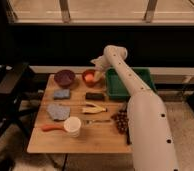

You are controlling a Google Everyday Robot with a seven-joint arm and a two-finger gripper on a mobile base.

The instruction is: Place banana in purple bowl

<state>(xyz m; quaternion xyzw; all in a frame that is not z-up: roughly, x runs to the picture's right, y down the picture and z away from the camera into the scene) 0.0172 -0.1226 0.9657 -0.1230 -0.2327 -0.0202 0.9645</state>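
In the camera view you see the wooden counter (90, 142) with the things spread on it, and the white arm (140, 105) that rises from the lower right and bends to the left at the far side. Your end effector (97, 71) is at the far edge of the counter, above the orange-red bowl (90, 79), at its right part. Its fingers stand wide apart and you can see nothing between them.

The banana (93, 108) is not held. It lies flat on the counter near the middle, pale yellow, with its forked end to the right. It is well apart from the end effector. Just behind it lies a dark bar (95, 96), and in front of it a fork (98, 120).

The purple bowl (64, 77) stands at the far left of the counter, just beside the orange-red bowl, and you see nothing inside it. A blue sponge (61, 93) lies in front of the purple bowl, and a grey cloth (57, 111) lies nearer to you. A white cup (72, 126) stands at the front, touching an orange-red utensil (51, 128) on its left. A dark cluster of grapes (121, 121) lies close to the arm on the right. A green tray (121, 85) sits at the far right, partly hidden behind the arm.
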